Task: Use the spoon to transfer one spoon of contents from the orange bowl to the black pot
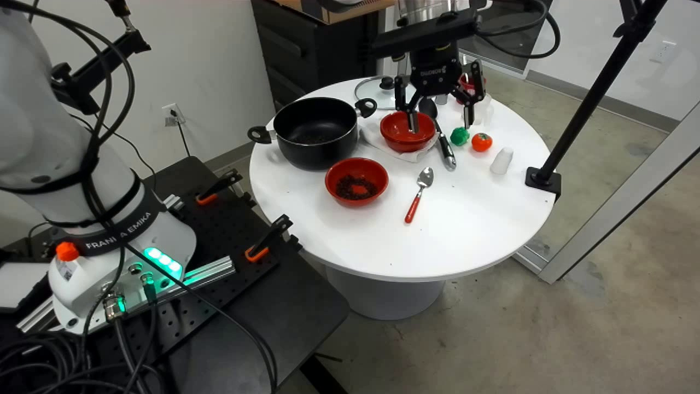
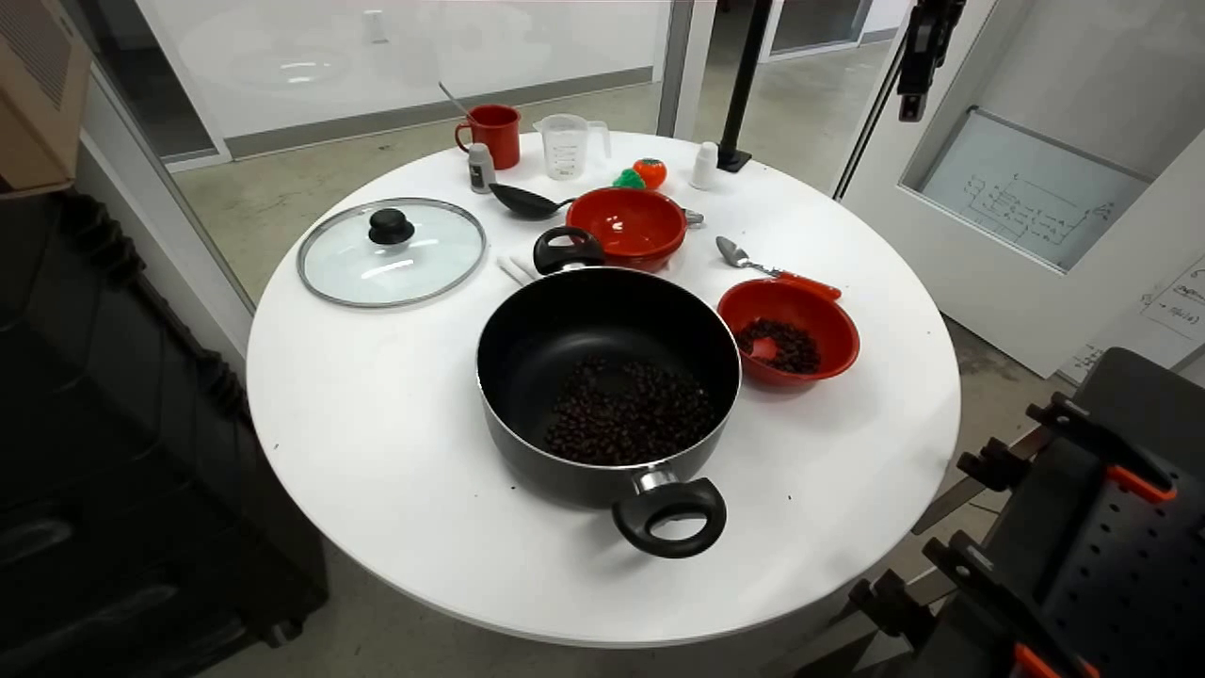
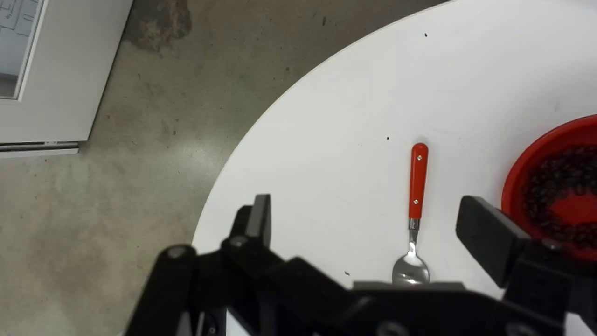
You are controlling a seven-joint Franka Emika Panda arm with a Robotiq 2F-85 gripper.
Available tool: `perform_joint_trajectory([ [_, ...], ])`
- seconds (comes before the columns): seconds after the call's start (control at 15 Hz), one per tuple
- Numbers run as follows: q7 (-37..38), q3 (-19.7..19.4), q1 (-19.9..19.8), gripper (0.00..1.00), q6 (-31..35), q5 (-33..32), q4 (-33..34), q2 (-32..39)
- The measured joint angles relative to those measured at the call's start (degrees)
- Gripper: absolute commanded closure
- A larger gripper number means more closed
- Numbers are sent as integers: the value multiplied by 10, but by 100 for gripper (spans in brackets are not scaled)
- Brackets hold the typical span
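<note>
The spoon has a red handle and a metal scoop. It lies on the table beside the orange bowl, in both exterior views (image 1: 414, 208) (image 2: 811, 283) and the wrist view (image 3: 417, 186). The orange bowl (image 1: 361, 167) (image 2: 783, 303) (image 3: 517, 191) holds dark beans, with a bare patch in the middle. The black pot (image 1: 328, 157) (image 2: 546, 476) stands beside it with beans inside. My gripper (image 1: 441, 123) (image 3: 366, 210) is open and empty, held above the table. In the wrist view the spoon lies between its fingers, below them; the scoop's end is hidden.
Stacked red bowls (image 1: 407, 141) (image 2: 626, 221) stand on a white cloth. A black ladle (image 1: 445, 149), a glass lid (image 2: 414, 254), a toy tomato (image 1: 482, 142), a green toy (image 1: 460, 136), white shaker (image 2: 704, 166), measuring cup (image 2: 565, 149) and red mug (image 2: 499, 137) are around.
</note>
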Motion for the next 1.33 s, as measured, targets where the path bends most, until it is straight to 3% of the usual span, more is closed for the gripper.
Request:
perform_joint_trajectory([
  [0.47,-49,5,4,0,24,1,-11,6],
  [0.93,-182,11,-16,0,33,127,3,69],
  [1.33,-194,11,-39,0,31,145,44,149],
])
